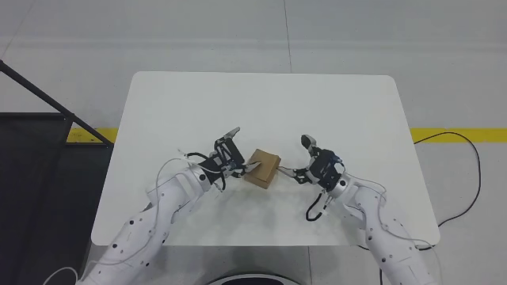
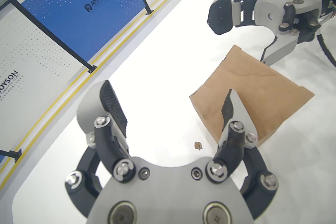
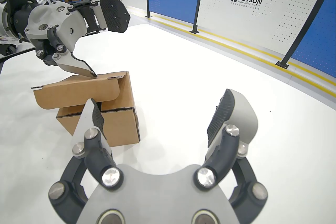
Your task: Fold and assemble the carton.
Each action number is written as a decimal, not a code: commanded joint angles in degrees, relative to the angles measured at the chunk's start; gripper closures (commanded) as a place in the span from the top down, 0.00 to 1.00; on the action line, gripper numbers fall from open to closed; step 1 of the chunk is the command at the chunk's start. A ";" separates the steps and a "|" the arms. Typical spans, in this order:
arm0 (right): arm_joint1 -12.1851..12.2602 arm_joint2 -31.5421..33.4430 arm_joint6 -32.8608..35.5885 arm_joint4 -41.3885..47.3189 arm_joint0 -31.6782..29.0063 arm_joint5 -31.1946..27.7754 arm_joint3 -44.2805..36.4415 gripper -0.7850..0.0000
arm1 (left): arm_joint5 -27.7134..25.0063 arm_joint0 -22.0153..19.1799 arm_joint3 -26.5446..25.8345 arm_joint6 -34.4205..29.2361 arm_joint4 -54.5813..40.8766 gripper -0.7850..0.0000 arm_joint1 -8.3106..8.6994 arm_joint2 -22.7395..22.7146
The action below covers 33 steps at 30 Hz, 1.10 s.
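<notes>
A small brown carton [image 1: 262, 168] sits near the table's middle, between the two arms. In the right wrist view the carton [image 3: 118, 125] has its lid folded over, and a rounded flap hangs loose down the near side. My left gripper [image 1: 235, 152] is open; one fingertip [image 3: 90, 74] rests on the lid's top edge and the other finger is raised above. In its own view the left gripper [image 2: 173, 104] has one finger in front of the carton [image 2: 257, 93]. My right gripper [image 3: 160, 112] is open, one finger close to the hanging flap.
The white table [image 1: 333, 111] stretches bare behind and to both sides of the carton. A tiny brown scrap [image 2: 198, 145] lies beside the carton near the left gripper. Railings and blue panels stand beyond the table's far edge.
</notes>
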 commanded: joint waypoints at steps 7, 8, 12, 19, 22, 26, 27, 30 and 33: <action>-0.05 -0.14 0.61 -0.20 0.23 -0.24 -0.15 1.00 | -0.47 0.55 -0.04 -0.12 -0.06 1.00 0.06 -0.15; -0.02 0.07 0.47 -0.11 0.18 -0.09 -0.11 1.00 | -0.44 0.54 -0.02 -0.12 -0.06 1.00 0.05 -0.13; 0.35 1.83 -0.75 0.17 -0.83 0.53 -0.30 1.00 | -0.38 0.54 0.02 -0.24 -0.24 1.00 0.02 -0.11; 0.63 2.12 0.17 -0.85 -2.14 -0.22 -2.42 1.00 | -0.02 0.36 0.08 -0.35 -0.31 1.00 -0.14 0.42; 0.44 1.47 0.43 -0.40 -1.66 -0.45 -1.65 1.00 | 0.21 0.29 0.01 -0.31 -0.29 1.00 -0.20 0.63; 0.25 1.18 -0.43 0.20 -1.27 -0.07 -0.71 1.00 | 0.48 0.30 -0.04 -0.21 -0.29 1.00 -0.25 0.67; 0.26 1.24 -0.71 0.17 -1.32 0.01 -0.62 1.00 | 0.56 0.33 -0.03 -0.16 -0.31 1.00 -0.25 0.63; 0.35 1.63 -1.35 -0.01 -1.74 0.29 -0.77 1.00 | 0.77 0.40 -0.10 -0.01 -0.31 1.00 -0.27 0.59; 0.38 1.60 -1.22 -0.25 -2.01 0.39 -1.22 1.00 | 0.79 0.46 -0.29 0.35 -0.28 1.00 -0.30 0.72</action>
